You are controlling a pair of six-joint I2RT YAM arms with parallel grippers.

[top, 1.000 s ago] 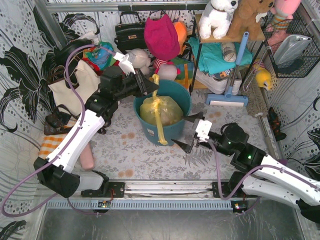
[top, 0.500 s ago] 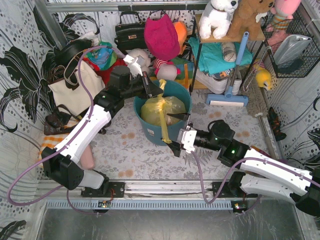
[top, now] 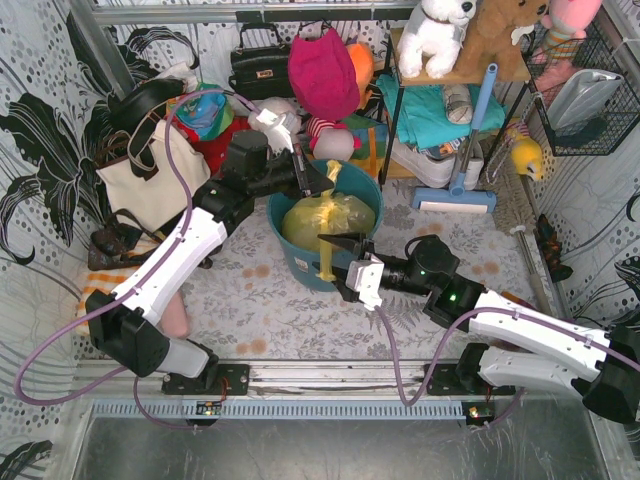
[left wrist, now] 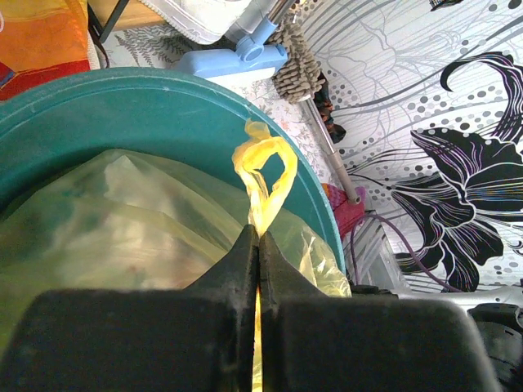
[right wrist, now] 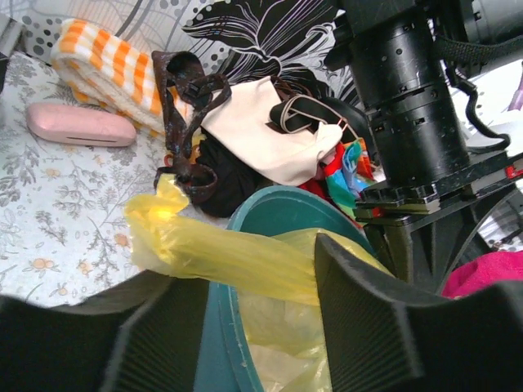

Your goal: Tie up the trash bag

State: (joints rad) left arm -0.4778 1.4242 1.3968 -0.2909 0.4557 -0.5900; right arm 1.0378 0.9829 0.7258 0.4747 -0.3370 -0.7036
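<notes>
1. One thin, translucent yellow-green trash bag (top: 345, 215), crinkly, sits inside one round teal plastic bin (top: 300, 262) at mid-frame in the top view.
2. Two twisted yellow strips come off it. The left gripper (left wrist: 258, 233) is clamped on one, whose looped end pokes above the fingers. The other droops over the bin rim, between the half-open fingers of the right gripper (right wrist: 253, 269).
3. One cream canvas tote (top: 150, 180) stands at the left, and one pink case (right wrist: 82, 125) lies on the floral desk (top: 270, 300).
</notes>
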